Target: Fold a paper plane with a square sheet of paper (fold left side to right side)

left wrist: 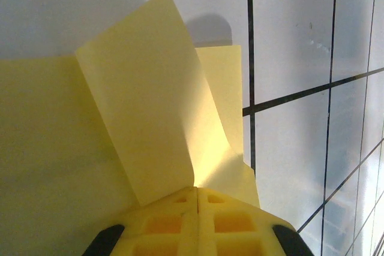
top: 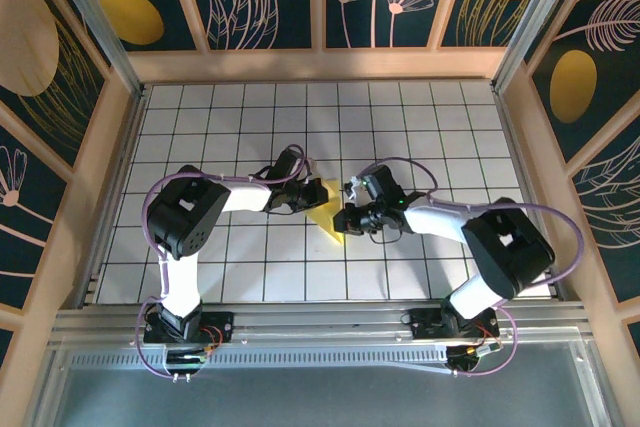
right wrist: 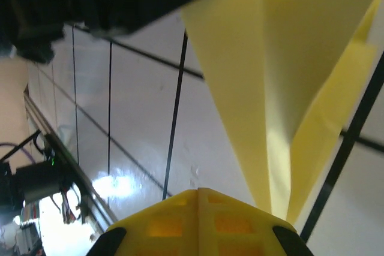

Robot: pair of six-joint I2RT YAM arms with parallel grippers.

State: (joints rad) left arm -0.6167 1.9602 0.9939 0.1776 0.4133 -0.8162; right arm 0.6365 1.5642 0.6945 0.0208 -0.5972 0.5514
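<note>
The biggest thing in front of me is the white gridded table [top: 250, 117], boxed in by dark walls [top: 60, 67] painted with gold discs and pale leaves. Two arms are bolted at its near edge. The left arm [top: 190, 217] and the right arm [top: 505, 242] both bend inward, so they meet near the middle of the grid. Between them lies the paper [top: 325, 215], a pale yellow piece that is partly folded, with one point aimed toward the near edge. The left gripper [top: 303, 190] sits at the paper's upper left edge, and the right gripper [top: 346, 219] sits at its lower right. Seen from the left wrist, the paper [left wrist: 144, 130] has a flap standing up off the flat part beneath it. The flap's lower corner runs right into the seam where the left gripper [left wrist: 197, 191] has its yellow fingers pressed together, so it seems to be pinching that flap. Seen from the right wrist, the paper [right wrist: 282, 88] rises as a creased ridge that narrows down to the right gripper [right wrist: 197, 191]. Its fingers are also closed against each other, and the fold slips behind one of them. I cannot tell whether that gripper actually has hold of the paper.
</note>
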